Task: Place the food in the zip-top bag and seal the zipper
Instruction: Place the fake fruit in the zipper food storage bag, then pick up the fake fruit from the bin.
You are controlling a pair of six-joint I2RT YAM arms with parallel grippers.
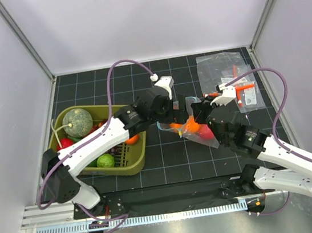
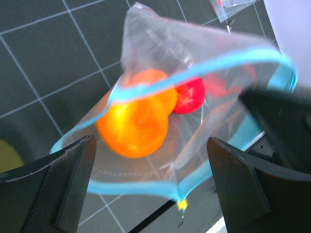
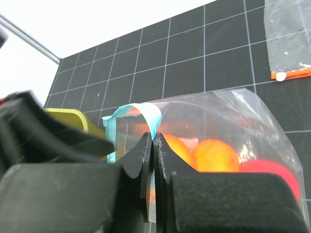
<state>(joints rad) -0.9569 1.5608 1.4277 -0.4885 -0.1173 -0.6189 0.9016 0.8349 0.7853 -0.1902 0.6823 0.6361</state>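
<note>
The clear zip-top bag (image 1: 195, 131) is held up over the mat at the centre, with its mouth open. Two orange fruits (image 2: 133, 124) and a round red fruit (image 2: 188, 96) lie inside it; they also show in the right wrist view (image 3: 216, 155). My right gripper (image 3: 153, 138) is shut on the blue-teal zipper strip (image 3: 148, 114) at the mouth's edge. My left gripper (image 2: 150, 141) is open, with its fingers (image 2: 73, 179) either side of the mouth's near rim and not touching it. I cannot make out the grapes.
An olive basket (image 1: 131, 168) at the left holds the grey-green melon (image 1: 76, 121), a green ball (image 1: 105, 160), something red (image 1: 64, 143) and something orange (image 1: 131, 138) under the left arm. Clear packets with an orange-red tool (image 1: 228, 72) lie at the back right.
</note>
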